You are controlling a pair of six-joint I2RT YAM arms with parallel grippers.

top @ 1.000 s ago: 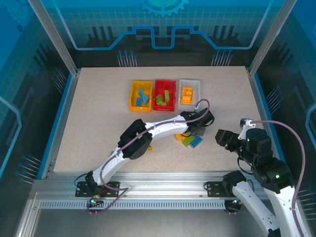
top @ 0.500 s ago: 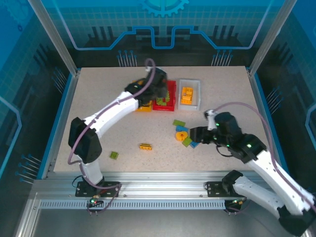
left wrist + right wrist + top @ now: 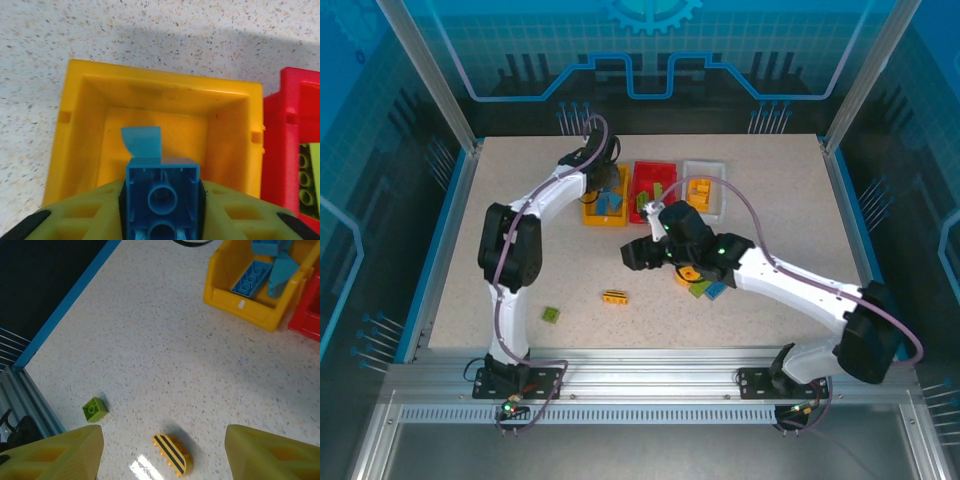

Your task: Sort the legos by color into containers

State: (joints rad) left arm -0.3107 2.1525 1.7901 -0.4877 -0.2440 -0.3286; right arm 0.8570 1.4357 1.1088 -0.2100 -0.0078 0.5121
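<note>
Over yellow bin (image 3: 85,125) at worktop's (image 3: 500,220) 12 o'clock, left tool (image 3: 162,212) clamps blue brick (image 3: 162,192) for a colour-matched drop; right tool (image 3: 632,256), spread wide, hovers above striped brick (image 3: 172,455) toward 6 o'clock.

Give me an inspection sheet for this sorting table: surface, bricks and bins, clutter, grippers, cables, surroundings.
Surface: speckled table, no spills seen.
Job's things: yellow bin holds blue bricks; red bin holds green bricks; white bin holds orange bricks. Loose on the table: striped brick, small green brick, and a mixed cluster partly under the right arm.
Clutter: nothing seen.
Grippers: left gripper shut on a blue brick above the yellow bin; right gripper open and empty, near the striped brick.
Cables: left cable and right cable loop along their arms, no snag seen.
Surroundings: aluminium frame, blue panels.
</note>
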